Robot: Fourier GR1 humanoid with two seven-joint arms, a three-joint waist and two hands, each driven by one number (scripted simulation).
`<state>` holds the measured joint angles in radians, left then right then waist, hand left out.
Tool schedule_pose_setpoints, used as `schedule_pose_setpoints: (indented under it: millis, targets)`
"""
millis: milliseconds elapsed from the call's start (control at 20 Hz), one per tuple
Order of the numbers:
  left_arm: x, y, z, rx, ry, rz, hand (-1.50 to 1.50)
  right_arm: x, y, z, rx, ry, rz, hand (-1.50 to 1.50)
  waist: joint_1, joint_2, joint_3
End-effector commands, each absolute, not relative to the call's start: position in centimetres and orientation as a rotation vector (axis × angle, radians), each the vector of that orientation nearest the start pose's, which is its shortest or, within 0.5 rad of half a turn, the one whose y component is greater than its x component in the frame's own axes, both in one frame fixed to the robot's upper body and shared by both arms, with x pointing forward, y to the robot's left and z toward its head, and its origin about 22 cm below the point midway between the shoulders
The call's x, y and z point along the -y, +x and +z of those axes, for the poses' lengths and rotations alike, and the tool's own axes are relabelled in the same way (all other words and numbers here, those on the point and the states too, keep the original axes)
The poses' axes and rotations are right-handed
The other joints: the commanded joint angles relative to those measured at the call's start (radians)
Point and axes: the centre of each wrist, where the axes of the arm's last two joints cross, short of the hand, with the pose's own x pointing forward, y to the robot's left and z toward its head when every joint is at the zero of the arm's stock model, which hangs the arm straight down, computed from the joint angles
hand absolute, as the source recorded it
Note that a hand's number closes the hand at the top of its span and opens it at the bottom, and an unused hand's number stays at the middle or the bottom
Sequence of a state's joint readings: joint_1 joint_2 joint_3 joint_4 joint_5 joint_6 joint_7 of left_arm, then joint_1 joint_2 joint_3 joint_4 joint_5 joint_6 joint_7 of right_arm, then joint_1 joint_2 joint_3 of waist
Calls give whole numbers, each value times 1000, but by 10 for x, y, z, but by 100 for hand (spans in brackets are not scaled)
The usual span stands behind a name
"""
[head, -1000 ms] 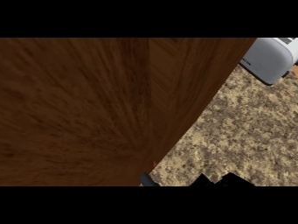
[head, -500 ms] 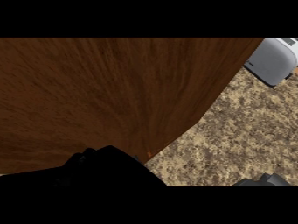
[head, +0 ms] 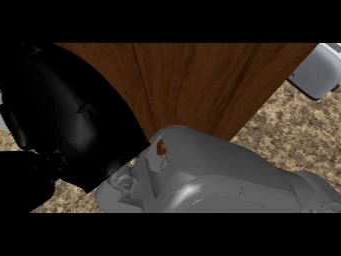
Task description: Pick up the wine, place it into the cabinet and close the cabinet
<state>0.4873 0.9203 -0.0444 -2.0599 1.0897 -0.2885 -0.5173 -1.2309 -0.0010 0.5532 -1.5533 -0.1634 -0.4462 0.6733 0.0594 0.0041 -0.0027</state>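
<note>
We look steeply down and a wide brown wooden cabinet door [head: 202, 85] fills the upper middle of the head view, its grain running top to bottom. A big black hand [head: 62, 115] crowds the left side, right up against the door's left part; it is so close and dark that we cannot tell which hand it is, nor whether its fingers are straight, curled or holding anything. Below the door, a grey forearm [head: 225, 180] spreads across the lower middle, overlapping the door's lower edge. To the right we see the speckled stone counter [head: 306, 130], and up in the top right corner a grey toaster [head: 322, 70] stands on it, just beside the door's right edge. The wine does not show anywhere in our view, so we cannot say where it is.
</note>
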Motion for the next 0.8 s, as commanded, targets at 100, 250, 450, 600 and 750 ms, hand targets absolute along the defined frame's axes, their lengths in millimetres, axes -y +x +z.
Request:
schedule_pose_setpoints:
  millis: [100, 250, 450, 600, 750]
  targets:
    - [-361, 144, 120, 1894, -620, 7, 150, -42, 309, 289, 1824, 282, 600, 150, -16, 3, 1]
    - [-362, 141, 119, 1885, -632, -12, 150, -45, 339, 281, 1800, 212, 537, 150, 7, 8, 0]
    - [-375, 142, 128, 1891, -627, -30, 150, -29, 368, 241, 1793, 139, 523, 150, 9, 10, 1]
    - [-362, 142, 128, 1908, -619, -5, 150, -14, 378, 231, 1774, 101, 508, 150, -8, 8, 2]
    - [-370, 146, 126, 1910, -619, 11, 150, -1, 391, 216, 1792, 38, 518, 150, -3, 19, 1]
